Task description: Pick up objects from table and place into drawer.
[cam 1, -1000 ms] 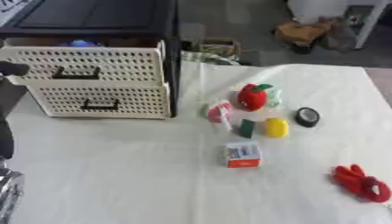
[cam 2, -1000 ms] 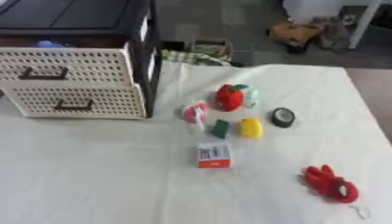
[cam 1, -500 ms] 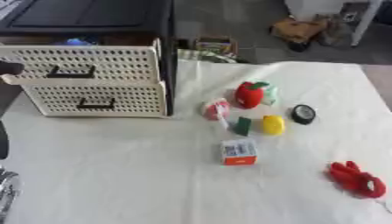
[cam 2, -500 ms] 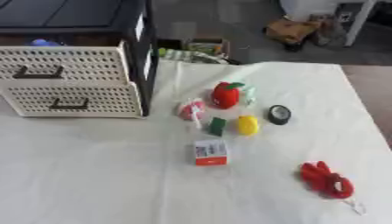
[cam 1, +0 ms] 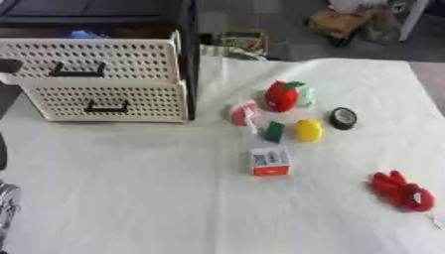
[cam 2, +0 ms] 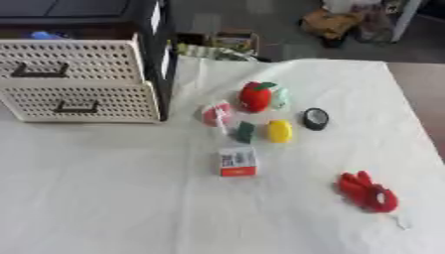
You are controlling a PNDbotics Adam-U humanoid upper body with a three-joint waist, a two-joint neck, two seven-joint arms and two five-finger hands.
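Observation:
A cream perforated drawer unit [cam 1: 104,94] in a black frame stands at the back left. Its top drawer [cam 1: 91,59] is pulled out, with something blue [cam 1: 83,34] inside at the back. A cluster lies mid-table: a red apple-shaped toy [cam 1: 281,95] with a pale green piece [cam 1: 307,96] beside it, a pink packet [cam 1: 243,113], a small green block [cam 1: 274,132], a yellow object [cam 1: 308,130] and a black round roll [cam 1: 343,118]. In front lies a small white and orange box [cam 1: 269,161]. A red item [cam 1: 398,191] lies at the right. A dark and silver part of my left arm [cam 1: 7,203] shows at the left edge.
A white cloth [cam 1: 130,198] covers the table. Beyond its far edge, boxes and clutter [cam 1: 239,39] sit on the floor. The table's right edge [cam 2: 426,124] runs well to the right of the black roll and the red item.
The whole picture has shifted slightly, so the camera moved. The objects keep their places relative to one another, and nothing was taken hold of.

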